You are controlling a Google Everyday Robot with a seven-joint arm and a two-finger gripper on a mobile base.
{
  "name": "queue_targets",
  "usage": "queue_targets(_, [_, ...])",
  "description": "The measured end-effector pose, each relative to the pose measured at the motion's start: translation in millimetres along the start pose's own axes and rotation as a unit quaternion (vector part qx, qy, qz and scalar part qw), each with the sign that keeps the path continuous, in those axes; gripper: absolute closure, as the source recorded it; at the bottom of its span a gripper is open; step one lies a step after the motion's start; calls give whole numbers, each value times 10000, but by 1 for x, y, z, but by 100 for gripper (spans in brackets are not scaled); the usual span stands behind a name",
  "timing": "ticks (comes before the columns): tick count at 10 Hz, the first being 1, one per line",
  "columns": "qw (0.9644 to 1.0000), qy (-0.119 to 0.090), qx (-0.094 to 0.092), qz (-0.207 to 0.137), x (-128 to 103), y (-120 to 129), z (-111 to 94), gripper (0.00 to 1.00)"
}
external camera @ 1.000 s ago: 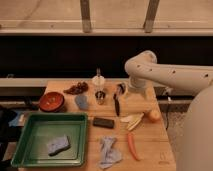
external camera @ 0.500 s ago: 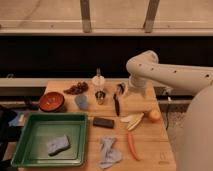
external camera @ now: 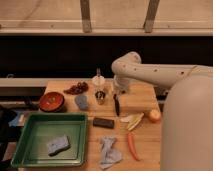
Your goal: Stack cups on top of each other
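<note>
Right now, the shiny dark metallic cup (external camera: 101, 96) stands just beside the matte, pale blue-grey cup (external camera: 81, 102), mid-table and unstacked. Your pale gripper (external camera: 116, 105) hangs just right of them; whether it is clenched, I cannot tell. You're at the approach, so next reach for one cup.

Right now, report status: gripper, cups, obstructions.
Gripper pointing down, beside metallic cup. Cups unstacked; blue-grey cup sits apart. White container close behind metallic cup.

Robot lab setup, wooden table (external camera: 142, 97), dark windows (external camera: 55, 55), claw (external camera: 119, 90) low over table
</note>
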Motion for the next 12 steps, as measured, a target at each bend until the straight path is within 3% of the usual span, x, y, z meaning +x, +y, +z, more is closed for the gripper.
queue_targets(1, [9999,-15,-51,-143,-5,14,2,30])
queue_targets(3, [9999,-16,-7,-129,-4,8,2,30])
queue_targets(6, [9999,-67,-91,-64,-4,10,6,30])
queue_targets(9, [9993,-225,-288,-115,-26,37,17,30])
queue_targets(12, [9986,-198,-372,-309,-41,56,34,30])
